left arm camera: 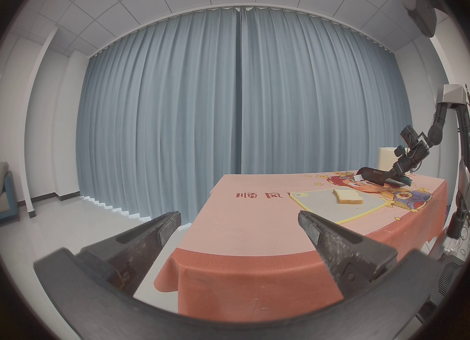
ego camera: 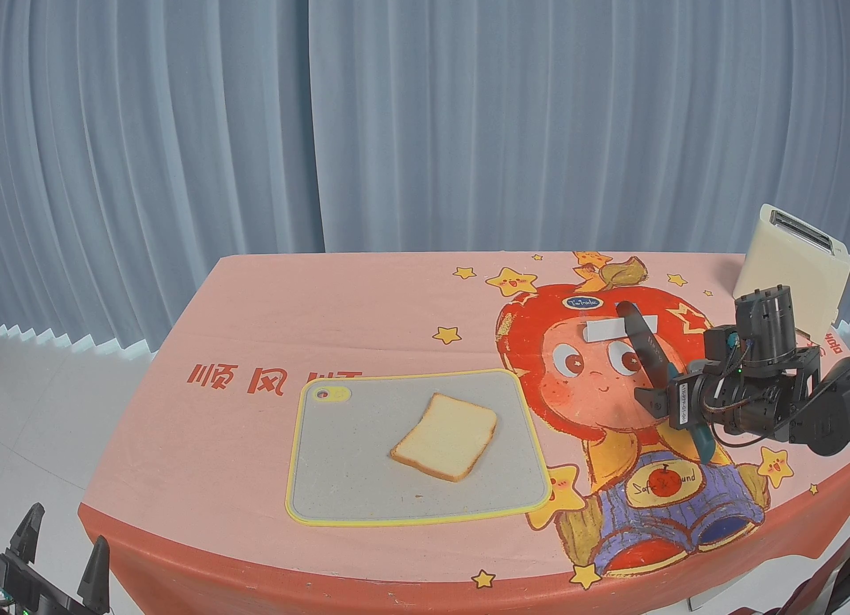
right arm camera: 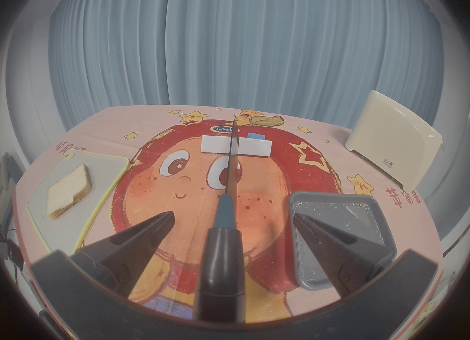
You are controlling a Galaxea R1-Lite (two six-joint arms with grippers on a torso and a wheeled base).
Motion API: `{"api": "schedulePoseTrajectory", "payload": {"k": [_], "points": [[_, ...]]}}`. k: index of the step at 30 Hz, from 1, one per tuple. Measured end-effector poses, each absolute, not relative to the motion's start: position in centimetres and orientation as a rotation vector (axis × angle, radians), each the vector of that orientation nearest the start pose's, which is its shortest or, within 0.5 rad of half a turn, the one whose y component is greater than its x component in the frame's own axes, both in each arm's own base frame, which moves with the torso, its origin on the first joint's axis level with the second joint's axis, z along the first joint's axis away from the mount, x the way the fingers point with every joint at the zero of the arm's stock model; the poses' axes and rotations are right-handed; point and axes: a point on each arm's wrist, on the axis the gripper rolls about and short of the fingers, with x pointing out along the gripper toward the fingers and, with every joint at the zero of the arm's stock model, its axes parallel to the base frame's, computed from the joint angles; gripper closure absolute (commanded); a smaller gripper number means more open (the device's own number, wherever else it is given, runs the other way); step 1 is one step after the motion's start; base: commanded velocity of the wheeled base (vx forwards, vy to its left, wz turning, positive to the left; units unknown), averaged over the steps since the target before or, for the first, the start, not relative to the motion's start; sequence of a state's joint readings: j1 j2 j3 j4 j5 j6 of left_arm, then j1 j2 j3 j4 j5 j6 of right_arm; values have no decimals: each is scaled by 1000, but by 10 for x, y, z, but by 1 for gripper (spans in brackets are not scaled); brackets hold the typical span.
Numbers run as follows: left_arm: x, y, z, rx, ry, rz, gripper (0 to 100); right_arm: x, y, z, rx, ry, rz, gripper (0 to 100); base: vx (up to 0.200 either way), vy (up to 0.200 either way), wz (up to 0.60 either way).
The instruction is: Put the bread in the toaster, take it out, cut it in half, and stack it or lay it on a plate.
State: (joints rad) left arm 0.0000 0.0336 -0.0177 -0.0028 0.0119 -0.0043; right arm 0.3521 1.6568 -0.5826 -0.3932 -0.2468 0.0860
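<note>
The right gripper [right arm camera: 232, 217] sits open around the knife [right arm camera: 229, 179] handle. It should squeeze the middle, straight, before lifting. The left gripper [left arm camera: 239, 216] is open too.

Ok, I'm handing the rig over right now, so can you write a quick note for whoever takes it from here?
Left gripper: open, empty, low beside the table's near left corner.
Right gripper: open, astride the knife handle, not closed on it.
Bread lies whole on the cutting board; toaster far right; grey tray by the right gripper.
Done: bread on the board; toasted or not, cannot tell.
Left: grip knife, halve the bread, lay it on the tray.
</note>
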Motion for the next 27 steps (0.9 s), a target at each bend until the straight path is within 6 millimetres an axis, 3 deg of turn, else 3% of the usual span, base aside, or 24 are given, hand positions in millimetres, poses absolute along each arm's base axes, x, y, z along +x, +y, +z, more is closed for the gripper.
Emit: {"api": "schedulePoseTrajectory", "payload": {"k": [1,2,16,27], "points": [[-21,0,81,-4,13,12,0,241,83,117,-119,655,73,0,0,0,0],[-21,0,81,-4,13,12,0,241,83,117,-121,656,69,100,0,0,0],[-21,0,81,-4,13,12,0,240,84,118,-116,648,69,100,0,0,0],[-21,0,81,-4,13,12,0,231,81,136,-82,578,79,100,0,0,0]]}}
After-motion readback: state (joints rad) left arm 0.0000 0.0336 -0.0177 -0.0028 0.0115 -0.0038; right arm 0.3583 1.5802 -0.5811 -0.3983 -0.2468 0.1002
